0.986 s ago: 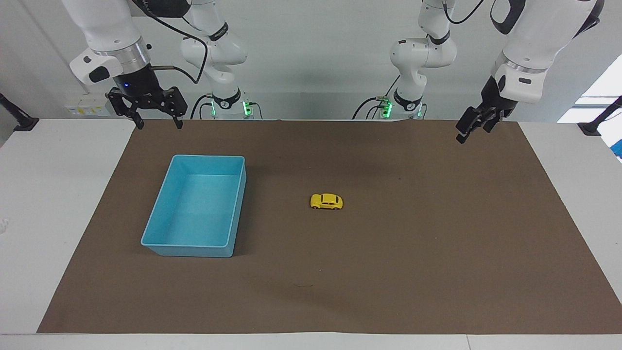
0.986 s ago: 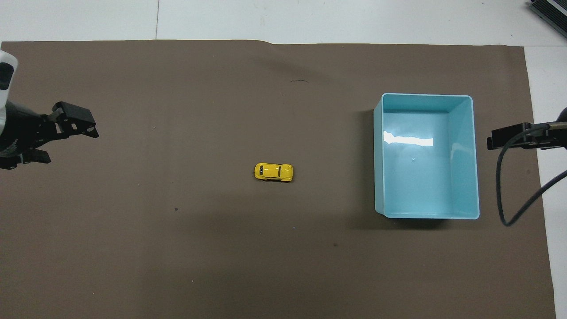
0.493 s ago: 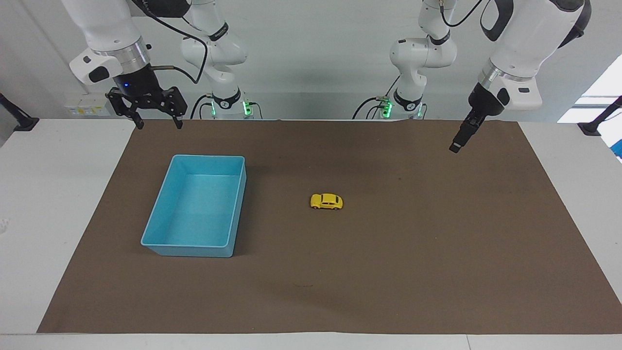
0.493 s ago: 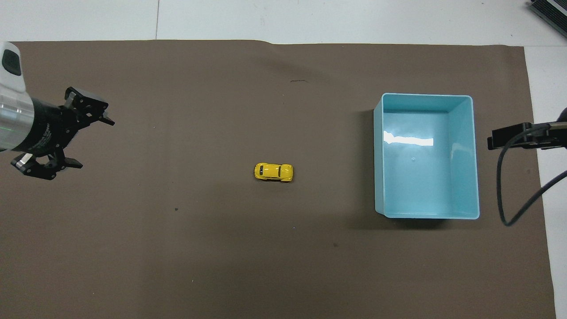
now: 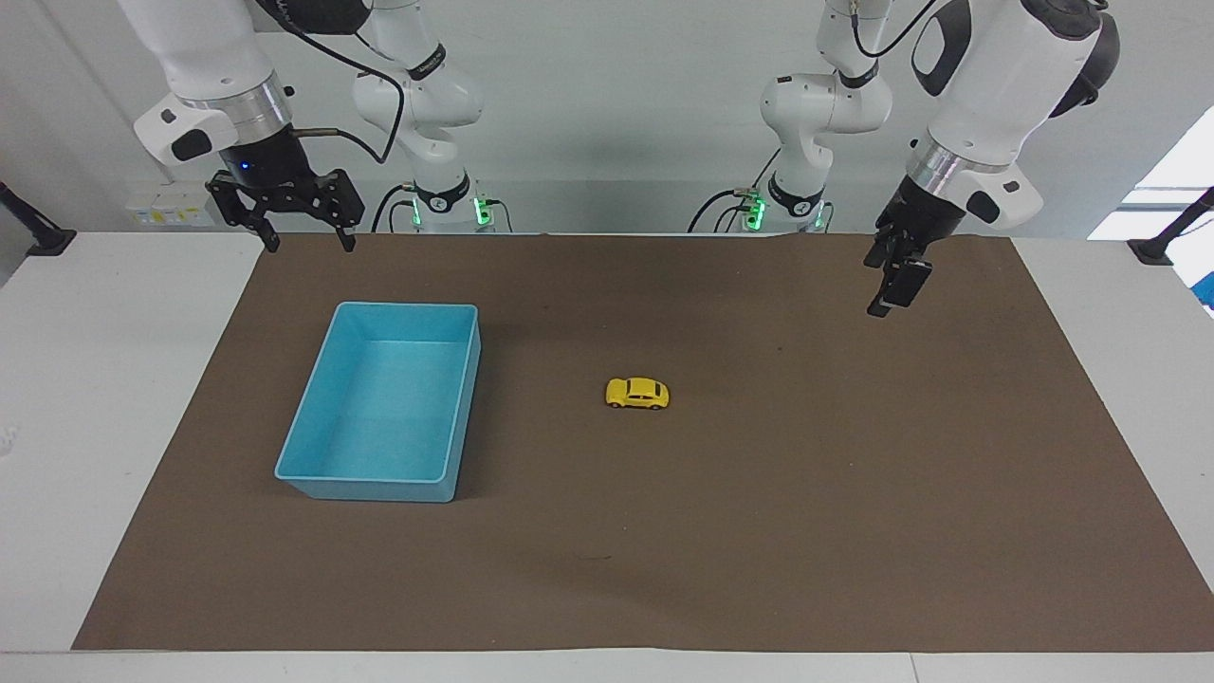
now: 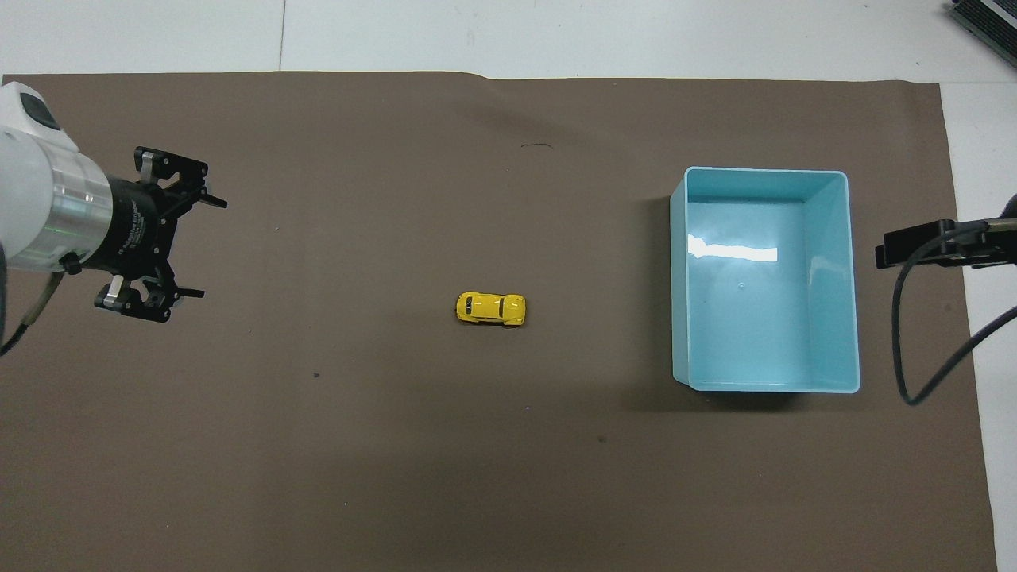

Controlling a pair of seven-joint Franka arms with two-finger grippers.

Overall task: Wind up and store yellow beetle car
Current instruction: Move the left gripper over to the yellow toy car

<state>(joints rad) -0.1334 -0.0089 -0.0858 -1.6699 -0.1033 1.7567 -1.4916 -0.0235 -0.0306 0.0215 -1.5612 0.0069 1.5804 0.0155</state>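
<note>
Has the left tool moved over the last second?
Yes. The left tool has swung in over the brown mat toward the yellow beetle car, which lies unmoved.

Yellow beetle car (image 6: pixel 490 308) glossy; blue bin (image 6: pixel 833 278) shiny smooth plastic; brown mat (image 6: pixel 397 445) matt, paper-like.

high facing view, steep overhead view, shared brown mat (image 5: pixel 854 493)

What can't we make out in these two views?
- Right gripper: overhead view cuts it off at the edge, only a tip shows.
- Yellow beetle car: too small in both views to show any wind-up part.
- Blue bin: facing view, its nearest wall hides part of the floor.
</note>
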